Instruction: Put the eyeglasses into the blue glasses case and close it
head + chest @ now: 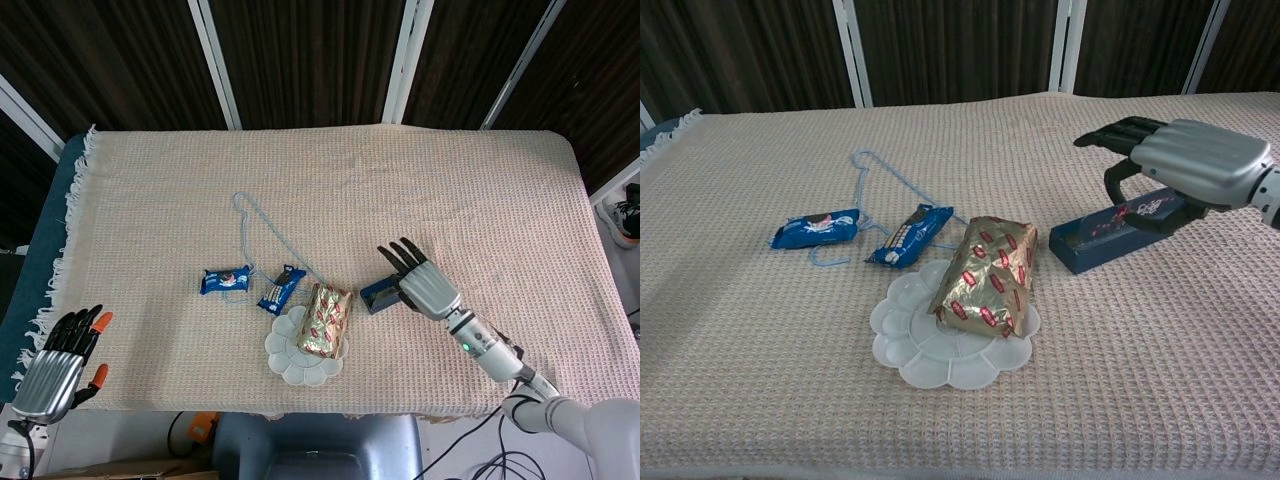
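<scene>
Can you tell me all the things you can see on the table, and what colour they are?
glasses case: one, dark blue, lid down, right side of the cloth, under the right hand.
foil snack bag: one, gold with red marks, lying on the white dish.
flower-shaped dish: one, white, near front middle.
small snack packets: two, blue, left of the dish.
clothes hanger: one, light blue, behind the packets.
tablecloth: one, beige, waffle-textured, covers the table.
right hand: silver with black fingers, on top of the case.
left hand: silver and black with orange tips, off the cloth's left front edge, holding nothing.
</scene>
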`<action>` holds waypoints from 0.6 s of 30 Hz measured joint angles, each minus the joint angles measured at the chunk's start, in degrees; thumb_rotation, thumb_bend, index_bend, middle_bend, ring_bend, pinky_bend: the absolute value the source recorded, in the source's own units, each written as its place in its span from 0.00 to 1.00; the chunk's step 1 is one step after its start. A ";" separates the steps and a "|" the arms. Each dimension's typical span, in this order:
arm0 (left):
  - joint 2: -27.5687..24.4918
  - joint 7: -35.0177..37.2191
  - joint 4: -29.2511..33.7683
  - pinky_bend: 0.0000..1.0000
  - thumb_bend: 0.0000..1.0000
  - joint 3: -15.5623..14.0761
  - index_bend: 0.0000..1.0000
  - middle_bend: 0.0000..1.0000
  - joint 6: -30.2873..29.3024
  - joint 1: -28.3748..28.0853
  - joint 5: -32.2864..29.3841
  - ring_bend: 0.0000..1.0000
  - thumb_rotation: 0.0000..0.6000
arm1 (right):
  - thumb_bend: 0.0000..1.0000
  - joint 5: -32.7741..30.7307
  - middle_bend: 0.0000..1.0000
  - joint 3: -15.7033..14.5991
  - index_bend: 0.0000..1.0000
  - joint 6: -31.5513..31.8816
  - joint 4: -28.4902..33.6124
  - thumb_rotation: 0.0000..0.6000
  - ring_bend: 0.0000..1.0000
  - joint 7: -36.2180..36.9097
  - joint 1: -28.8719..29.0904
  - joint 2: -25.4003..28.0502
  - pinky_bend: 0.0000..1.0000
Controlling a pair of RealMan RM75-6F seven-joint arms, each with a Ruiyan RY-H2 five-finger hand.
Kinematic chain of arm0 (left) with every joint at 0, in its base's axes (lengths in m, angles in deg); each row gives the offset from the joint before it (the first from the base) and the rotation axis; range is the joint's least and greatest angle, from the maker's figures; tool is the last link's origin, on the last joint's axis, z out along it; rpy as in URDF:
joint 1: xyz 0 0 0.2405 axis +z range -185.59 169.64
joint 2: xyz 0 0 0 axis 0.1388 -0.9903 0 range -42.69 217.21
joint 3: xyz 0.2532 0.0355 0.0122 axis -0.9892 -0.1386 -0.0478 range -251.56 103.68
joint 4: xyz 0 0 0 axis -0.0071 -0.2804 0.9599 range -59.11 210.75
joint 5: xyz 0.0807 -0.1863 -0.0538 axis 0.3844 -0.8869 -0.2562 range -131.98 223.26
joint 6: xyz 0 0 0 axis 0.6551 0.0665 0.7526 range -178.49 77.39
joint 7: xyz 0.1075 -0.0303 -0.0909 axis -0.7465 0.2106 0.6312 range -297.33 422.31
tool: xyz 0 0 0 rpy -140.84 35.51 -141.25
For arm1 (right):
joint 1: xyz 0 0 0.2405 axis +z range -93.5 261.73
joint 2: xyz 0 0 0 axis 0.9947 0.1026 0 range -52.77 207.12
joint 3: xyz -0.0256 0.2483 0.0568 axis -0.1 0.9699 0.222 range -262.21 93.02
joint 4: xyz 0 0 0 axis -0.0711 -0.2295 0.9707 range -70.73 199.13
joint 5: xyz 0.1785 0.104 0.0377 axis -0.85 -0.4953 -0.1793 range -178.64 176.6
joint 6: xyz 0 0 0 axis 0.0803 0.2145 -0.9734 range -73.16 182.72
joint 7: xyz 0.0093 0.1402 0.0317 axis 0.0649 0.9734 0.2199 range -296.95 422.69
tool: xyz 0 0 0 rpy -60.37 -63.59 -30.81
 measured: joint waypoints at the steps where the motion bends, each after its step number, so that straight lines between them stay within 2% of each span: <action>1: 0.00 -0.01 0.01 0.09 0.41 -0.02 0.00 0.00 0.03 -0.01 0.01 0.00 1.00 | 0.66 -0.25 0.16 0.20 0.76 -0.58 0.16 1.00 0.00 -0.34 0.23 0.02 0.00; 12: -0.02 -0.22 0.12 0.09 0.41 -0.14 0.00 0.00 0.18 -0.02 0.06 0.00 1.00 | 0.66 -2.92 0.16 1.94 0.68 -5.83 1.04 1.00 0.00 -4.07 2.17 -0.39 0.00; 13: -0.03 -0.23 0.15 0.09 0.42 -0.16 0.00 0.00 0.16 -0.01 0.08 0.00 1.00 | 0.66 -3.01 0.16 2.01 0.65 -6.12 0.92 1.00 0.00 -4.31 2.31 -0.50 0.00; 18: -0.07 -0.09 0.17 0.09 0.41 -0.14 0.00 0.00 0.13 0.01 0.06 0.00 1.00 | 0.66 -4.20 0.07 2.75 0.37 -7.51 0.21 1.00 0.00 -6.21 2.79 -1.00 0.00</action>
